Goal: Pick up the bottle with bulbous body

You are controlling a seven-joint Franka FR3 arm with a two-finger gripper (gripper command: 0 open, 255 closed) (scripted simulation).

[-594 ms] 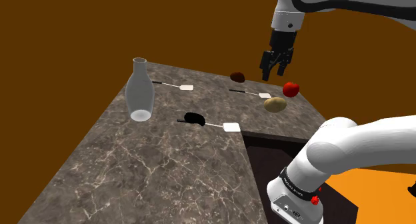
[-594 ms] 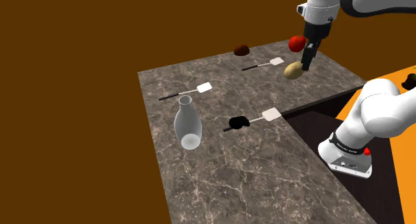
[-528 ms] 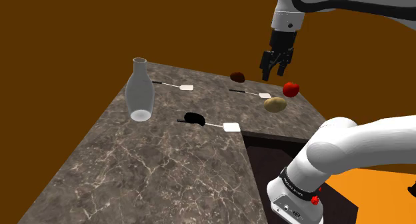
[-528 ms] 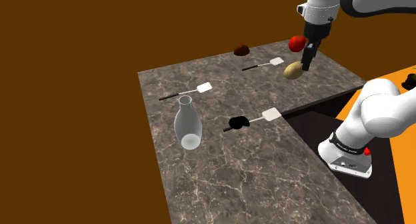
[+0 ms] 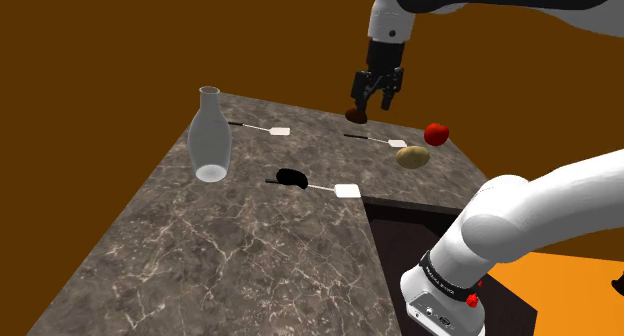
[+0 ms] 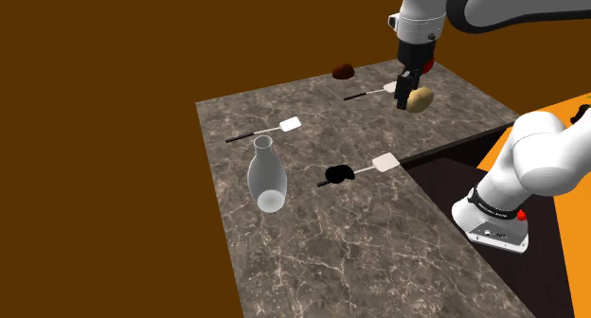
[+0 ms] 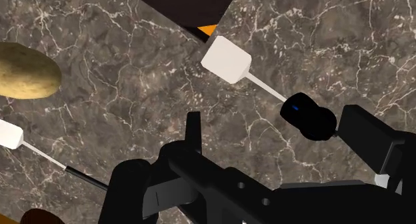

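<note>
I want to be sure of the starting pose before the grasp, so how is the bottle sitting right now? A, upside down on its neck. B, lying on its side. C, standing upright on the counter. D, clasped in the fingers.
C: the bottle stands with its base on the counter and its neck up, while the open fingers hold nothing.
</note>
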